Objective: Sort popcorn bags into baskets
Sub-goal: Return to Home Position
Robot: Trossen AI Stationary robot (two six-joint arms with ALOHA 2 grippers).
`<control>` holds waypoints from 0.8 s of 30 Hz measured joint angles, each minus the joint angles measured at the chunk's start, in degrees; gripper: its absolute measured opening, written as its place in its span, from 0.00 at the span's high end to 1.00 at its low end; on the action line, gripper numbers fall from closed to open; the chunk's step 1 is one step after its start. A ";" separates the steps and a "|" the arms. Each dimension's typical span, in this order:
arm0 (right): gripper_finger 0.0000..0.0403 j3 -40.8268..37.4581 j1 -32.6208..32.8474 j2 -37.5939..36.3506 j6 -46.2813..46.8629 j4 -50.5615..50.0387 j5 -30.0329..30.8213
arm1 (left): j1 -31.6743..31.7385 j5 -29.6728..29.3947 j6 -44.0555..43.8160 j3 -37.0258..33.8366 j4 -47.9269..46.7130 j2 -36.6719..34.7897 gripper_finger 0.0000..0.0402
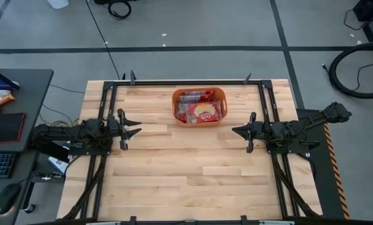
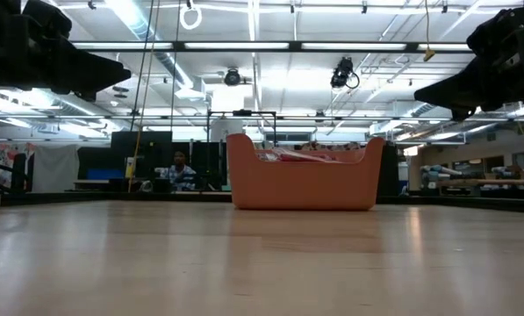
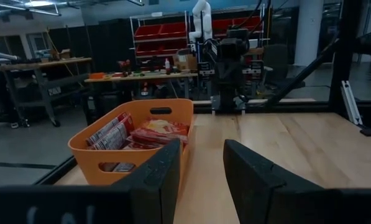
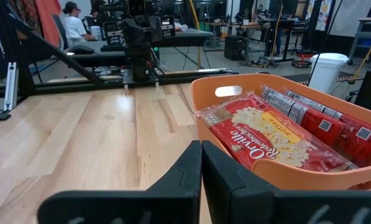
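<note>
An orange basket (image 1: 199,105) stands on the wooden table near its far edge, at mid width. Red popcorn bags (image 1: 198,110) fill it; one lies flat on top with its yellow picture up (image 4: 269,138), others stand on edge beside it (image 4: 325,118). My left gripper (image 1: 138,131) hovers open at the table's left side, pointing level toward the right, with nothing between its fingers (image 3: 201,177). My right gripper (image 1: 234,130) hovers shut at the right side, pointing level toward the left (image 4: 201,163). Both stay clear of the basket.
Bare wooden tabletop (image 1: 192,169) stretches between and in front of the two arms. A black metal frame (image 1: 108,100) runs along the table's left, right and far edges. A desk with a keyboard and mouse (image 1: 5,169) stands off the table's left.
</note>
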 joint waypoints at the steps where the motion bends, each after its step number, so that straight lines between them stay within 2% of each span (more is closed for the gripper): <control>1: 0.96 0.00 0.00 0.00 0.00 0.00 0.00 | 0.00 0.00 -0.02 0.00 0.05 0.00 0.68; 24: 0.96 0.00 -0.02 -0.01 0.00 0.00 0.00 | 0.01 0.04 0.00 0.00 0.49 0.00 0.68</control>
